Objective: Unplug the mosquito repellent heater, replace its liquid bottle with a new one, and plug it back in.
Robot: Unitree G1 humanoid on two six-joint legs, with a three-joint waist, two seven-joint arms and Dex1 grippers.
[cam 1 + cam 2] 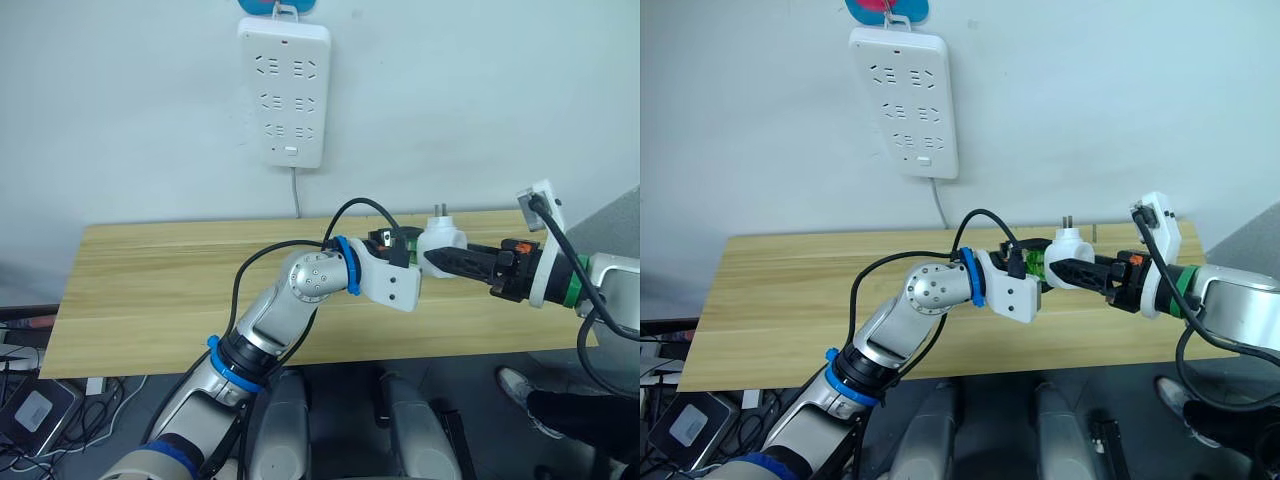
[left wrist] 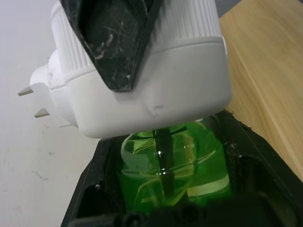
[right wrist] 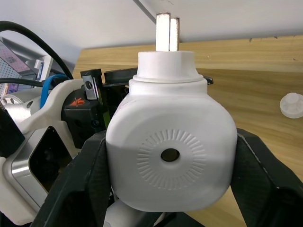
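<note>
Above the right part of the wooden table (image 1: 150,290), my right gripper (image 1: 440,260) is shut on the mosquito repellent heater (image 1: 441,240). It is a white rounded unit whose two prongs (image 3: 167,30) point up toward the wall. Black fingers (image 3: 75,189) clamp its two sides. My left gripper (image 1: 1038,268) comes from the other side and is shut on the liquid bottle (image 2: 165,165), which is clear with green fluid. The bottle's neck and dark wick run into the heater's underside (image 2: 156,80); how tightly they are joined cannot be seen.
A long white power strip (image 1: 285,90) hangs on the wall above the table's middle, its cord dropping behind the table. A small white cap (image 3: 291,105) lies on the table near the heater. A person's shoe (image 1: 515,385) is on the floor at the lower right.
</note>
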